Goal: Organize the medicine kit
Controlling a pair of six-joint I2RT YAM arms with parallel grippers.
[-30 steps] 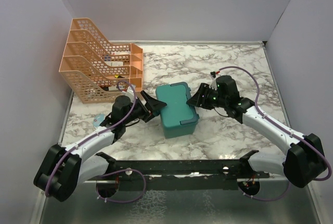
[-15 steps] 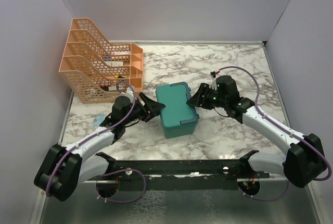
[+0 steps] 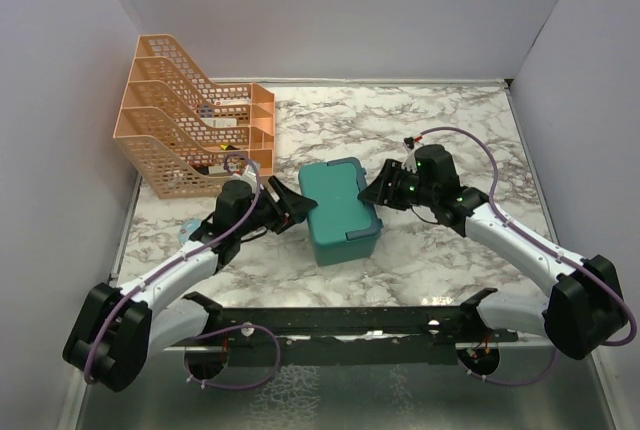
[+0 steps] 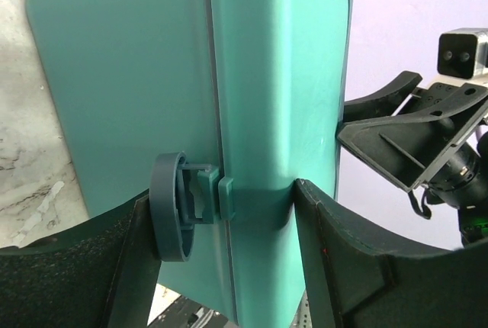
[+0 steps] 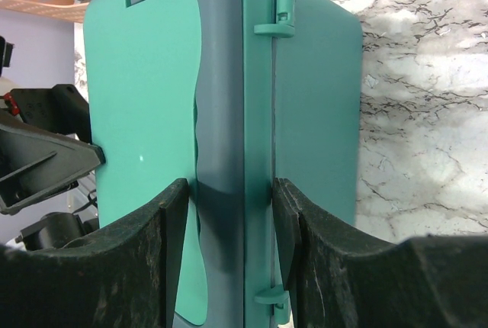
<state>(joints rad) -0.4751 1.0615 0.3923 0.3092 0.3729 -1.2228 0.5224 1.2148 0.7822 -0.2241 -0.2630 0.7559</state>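
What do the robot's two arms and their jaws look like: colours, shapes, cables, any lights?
The left arm and right arm have white tubular links between bulky black joint housings. A thin purple cable loops along each. The jaws are matte black, broad and tapering. Small green lights glow at the right wrist.

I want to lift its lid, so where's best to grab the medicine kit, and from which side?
Likely the edge of the lid at the round latch, coming from the left. The medicine kit sits closed and flat, with that latch facing the left gripper and the two hinge clips facing the right gripper.
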